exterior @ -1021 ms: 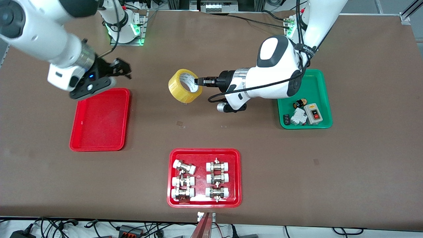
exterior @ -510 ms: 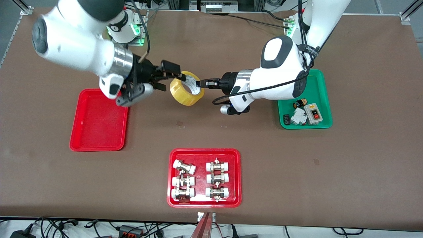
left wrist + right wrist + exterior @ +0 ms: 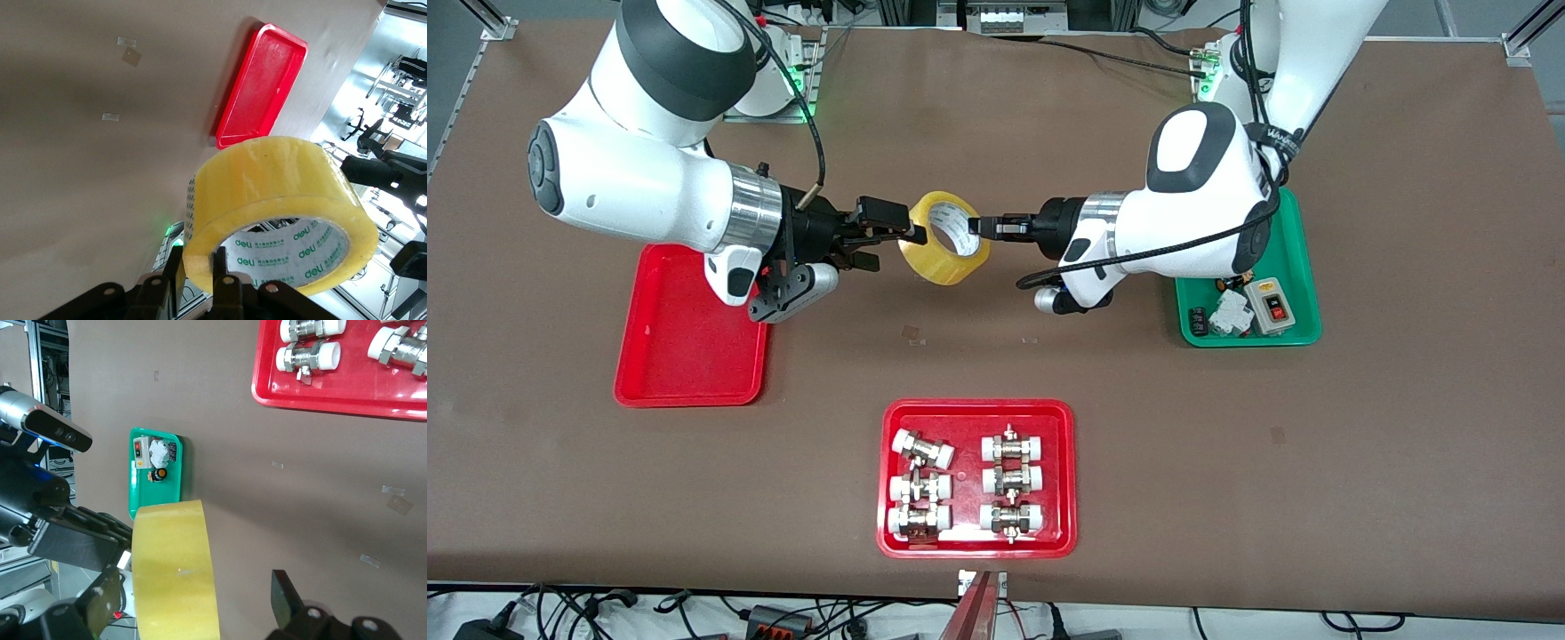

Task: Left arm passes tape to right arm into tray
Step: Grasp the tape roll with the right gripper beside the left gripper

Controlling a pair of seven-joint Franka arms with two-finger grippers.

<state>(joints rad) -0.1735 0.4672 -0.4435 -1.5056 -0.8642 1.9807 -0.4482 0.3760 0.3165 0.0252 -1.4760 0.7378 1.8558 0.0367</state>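
The brown counter (image 3: 996, 356) is bare under the tape (image 3: 945, 238). Left gripper (image 3: 989, 228) fingers pinch its rim; right gripper (image 3: 885, 233) fingers spread wide around it, beside the tray (image 3: 694, 356).

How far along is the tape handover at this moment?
Done: the left gripper has lifted the tape and holds it by its rim over the table. In hand: the right gripper, open, straddles the roll's other edge without clamping. Left: grasp, release, and placing it in the plain red tray.

Both arms reach slanting down toward mid-table, the left gripper (image 3: 980, 226) clamped, the right gripper (image 3: 889, 233) spread wide.
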